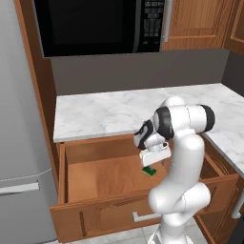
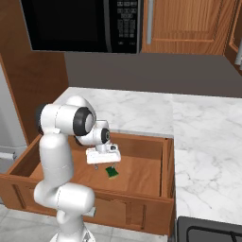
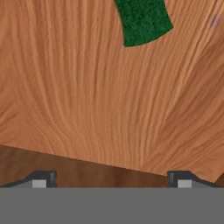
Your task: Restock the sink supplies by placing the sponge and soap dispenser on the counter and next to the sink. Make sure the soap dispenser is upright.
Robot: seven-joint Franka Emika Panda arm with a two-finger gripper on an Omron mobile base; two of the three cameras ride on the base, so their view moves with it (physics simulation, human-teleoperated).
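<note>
The sponge [image 1: 149,171] [image 2: 112,172] lies flat, green side up, on the wooden floor of an open drawer [image 1: 95,177] [image 2: 142,176] under the white marble counter [image 1: 105,112] [image 2: 142,111]. My gripper [image 1: 155,163] [image 2: 101,164] hangs inside the drawer, pointing down, just above the sponge and slightly to one side of it. In the hand view the sponge [image 3: 142,19] sits at the top edge, well ahead of the gripper [image 3: 111,183]. Its fingertips [image 3: 39,181] stand wide apart, open, with nothing between them. The soap dispenser and the sink are out of view.
A black microwave [image 1: 95,24] hangs above the counter between wooden cabinets [image 1: 195,21]. A grey fridge [image 1: 19,143] stands to the left of the drawer. The drawer's front wall [image 1: 119,214] and side walls hem in the hand. A dark stove corner [image 2: 208,231] shows at lower right.
</note>
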